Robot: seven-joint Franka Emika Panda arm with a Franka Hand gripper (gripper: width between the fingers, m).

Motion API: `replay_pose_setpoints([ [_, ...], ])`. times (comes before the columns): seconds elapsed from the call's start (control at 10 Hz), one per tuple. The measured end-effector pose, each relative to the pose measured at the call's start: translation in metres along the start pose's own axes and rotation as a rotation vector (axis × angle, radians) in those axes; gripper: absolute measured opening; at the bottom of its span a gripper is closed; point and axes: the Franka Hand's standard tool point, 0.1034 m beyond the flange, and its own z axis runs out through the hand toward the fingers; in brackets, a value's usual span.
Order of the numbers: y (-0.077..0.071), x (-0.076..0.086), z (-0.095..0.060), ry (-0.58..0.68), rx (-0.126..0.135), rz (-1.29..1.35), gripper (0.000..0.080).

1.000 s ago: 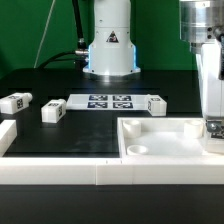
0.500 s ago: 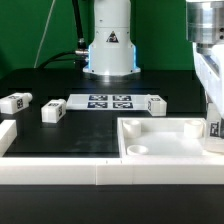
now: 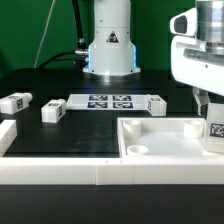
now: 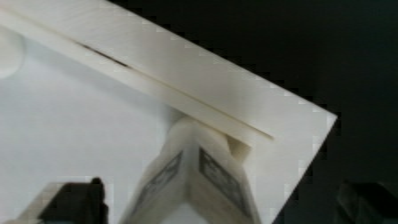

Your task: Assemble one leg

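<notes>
One leg (image 3: 214,134), a small white block with a black-and-white tag, stands upright in the large white tray-like piece (image 3: 160,129) at the exterior view's right edge. My gripper (image 3: 208,108) hangs just above it, partly cut off by the frame. In the wrist view the leg (image 4: 201,172) stands between my dark fingers (image 4: 73,200) with a gap on each side, so my gripper (image 4: 214,208) is open. It stands by the tray's corner wall (image 4: 214,100). Three more legs lie on the black table: two at the left (image 3: 15,102) (image 3: 53,111) and one behind the tray (image 3: 157,104).
The marker board (image 3: 110,101) lies flat at the middle back. The robot's white base (image 3: 109,45) stands behind it. A white L-shaped wall (image 3: 50,172) runs along the table's front and left.
My gripper has opened around the leg. The arm's white body has come further into the view's upper right. The leg stays upright in the tray.
</notes>
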Motion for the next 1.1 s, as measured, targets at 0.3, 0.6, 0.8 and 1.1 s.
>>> replay_pose_setpoints([
  [0.3,-0.005,-0.001,-0.003,0.012,-0.005,-0.296,0.0649],
  [0.6,-0.002,0.004,-0.003,0.015,-0.007,-0.538,0.0649],
  [0.8,0.002,0.011,-0.002,0.016,-0.014,-0.75,0.0649],
  [1.1,0.004,0.014,-0.002,0.02,-0.022,-0.843,0.0522],
])
